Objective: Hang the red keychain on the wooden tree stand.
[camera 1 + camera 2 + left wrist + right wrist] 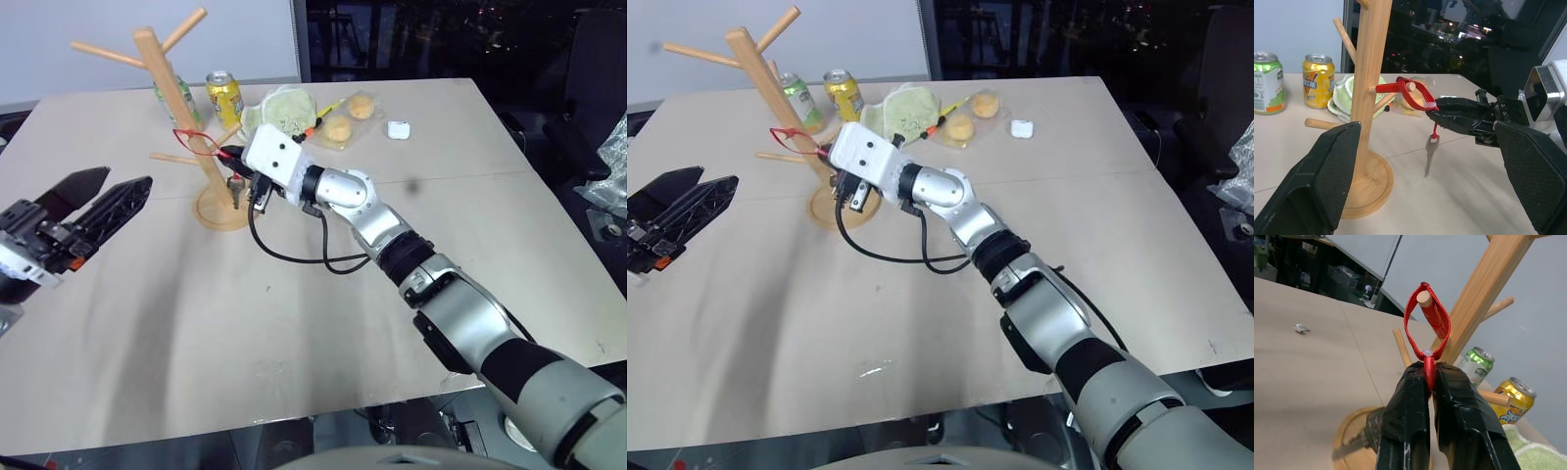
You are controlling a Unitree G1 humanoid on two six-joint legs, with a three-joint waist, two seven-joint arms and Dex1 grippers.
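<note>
Okay, head views first: right gripper (pixel 231 155) is clamped on the red keychain (pixel 196 143) right at the wooden tree stand (pixel 181 108), reaching in from the robot's right. Loop sits around a short slanted peg partway up the pole; grey key hangs below, over the round disc base. Left gripper (pixel 93 192) hovers spread wide and empty, well apart from the stand, so the right arm is the one on the job. Matte beige table (pixel 294 323) behind holds a yellow can (pixel 224 96), a green can (pixel 799 98), a pale green cloth (pixel 284 108) and a small white piece (pixel 398 129).

Left wrist view: cord loop runs roughly level from the peg out to the black fingers; flat woven red strap, plain light-wood dowel, thin metal key dangling straight down.

Right wrist view: peg tip pokes through the loop, which stands tall and narrow just beyond the pinched fingertips. Fingers grip the cord at its white crimp, key below them near the base.

Judgement: loop looks seated, so letting go and backing straight away from the peg is what remains.
</note>
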